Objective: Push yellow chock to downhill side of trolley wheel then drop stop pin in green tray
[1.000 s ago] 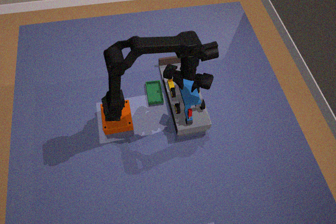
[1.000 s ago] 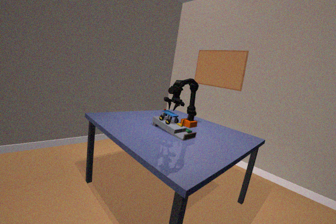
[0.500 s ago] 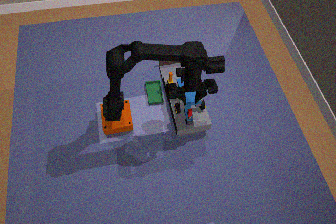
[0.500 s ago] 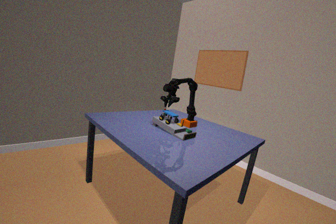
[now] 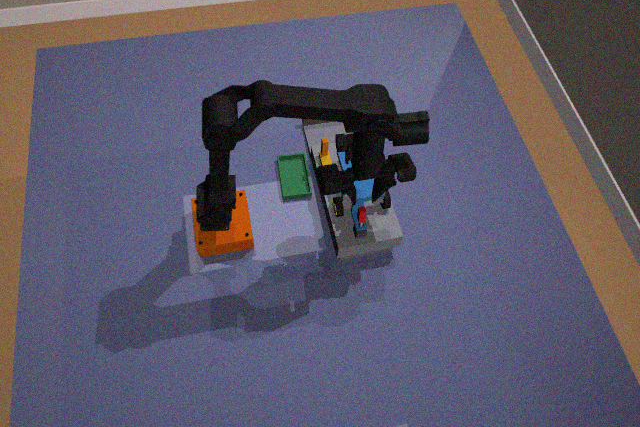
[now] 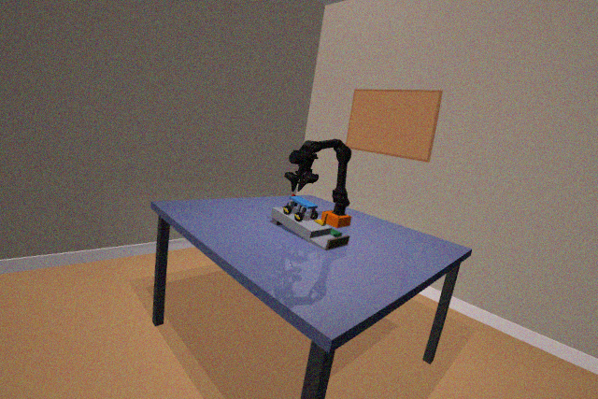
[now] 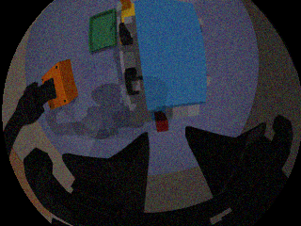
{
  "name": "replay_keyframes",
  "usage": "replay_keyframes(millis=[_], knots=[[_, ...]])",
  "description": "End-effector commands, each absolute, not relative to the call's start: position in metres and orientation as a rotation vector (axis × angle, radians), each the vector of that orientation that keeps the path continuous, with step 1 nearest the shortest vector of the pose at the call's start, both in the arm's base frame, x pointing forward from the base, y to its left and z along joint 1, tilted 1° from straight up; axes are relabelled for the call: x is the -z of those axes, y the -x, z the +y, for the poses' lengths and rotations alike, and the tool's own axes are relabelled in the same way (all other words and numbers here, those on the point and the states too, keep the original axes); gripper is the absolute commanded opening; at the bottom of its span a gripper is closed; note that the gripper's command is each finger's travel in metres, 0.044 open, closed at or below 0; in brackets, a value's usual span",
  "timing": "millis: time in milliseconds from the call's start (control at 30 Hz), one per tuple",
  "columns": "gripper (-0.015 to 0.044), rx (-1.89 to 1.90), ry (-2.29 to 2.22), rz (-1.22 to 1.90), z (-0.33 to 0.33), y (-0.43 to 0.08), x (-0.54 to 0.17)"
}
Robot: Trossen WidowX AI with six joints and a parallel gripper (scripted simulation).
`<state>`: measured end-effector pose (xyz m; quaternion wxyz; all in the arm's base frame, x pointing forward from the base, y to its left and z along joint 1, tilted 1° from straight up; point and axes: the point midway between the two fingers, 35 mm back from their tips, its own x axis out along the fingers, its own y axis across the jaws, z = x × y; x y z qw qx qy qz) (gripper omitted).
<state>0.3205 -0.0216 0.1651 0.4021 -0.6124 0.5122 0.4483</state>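
Note:
The blue trolley stands on the grey ramp. The yellow chock sits on the ramp close to the downhill side of a tray-side wheel; whether they touch cannot be told. The red-headed stop pin stands upright at the trolley's uphill end. My gripper is partly open and empty, pointing down above the pin head, which appears between the fingertips, slightly nearer the left one. The green tray holds nothing visible.
The arm's orange base stands on the tray side of the ramp. The arm reaches over the trolley and hides part of it in the top view. The blue table top surrounds the ramp.

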Motion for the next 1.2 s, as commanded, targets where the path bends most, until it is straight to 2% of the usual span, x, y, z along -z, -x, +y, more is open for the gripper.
replay_keyframes(millis=[0, 1167], knots=[[0.019, -1.139, 1.552, 1.302, -0.024, -0.32, -0.159], [0.019, -1.139, 1.553, 1.302, -0.036, -0.324, -0.116]])
